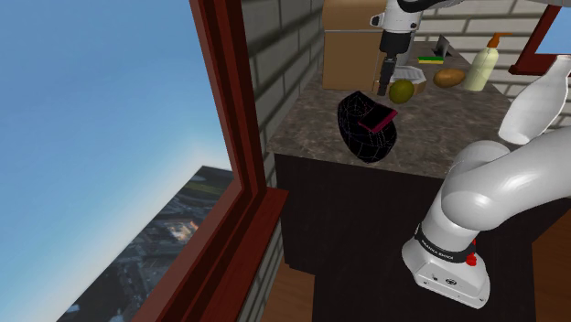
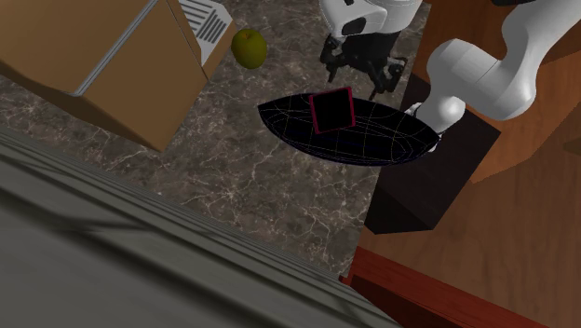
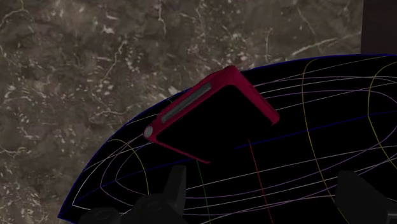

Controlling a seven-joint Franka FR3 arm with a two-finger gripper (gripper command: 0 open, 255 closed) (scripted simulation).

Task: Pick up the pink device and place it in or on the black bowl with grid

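Wrist view: pink device (image 3: 210,121) inside black bowl (image 3: 318,133).

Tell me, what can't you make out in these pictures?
- Underside of the pink device: faces down into the black bowl in every view.
- That bowl: cut off by the wrist view's right and bottom edges.
- Brown box: cut off by the second exterior view's top and left edges.
- White sheet by it: print too small to read.

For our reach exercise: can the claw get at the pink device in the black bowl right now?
Probably yes: the open claw hangs close above the device, which lies uncovered in the bowl, nothing between them.
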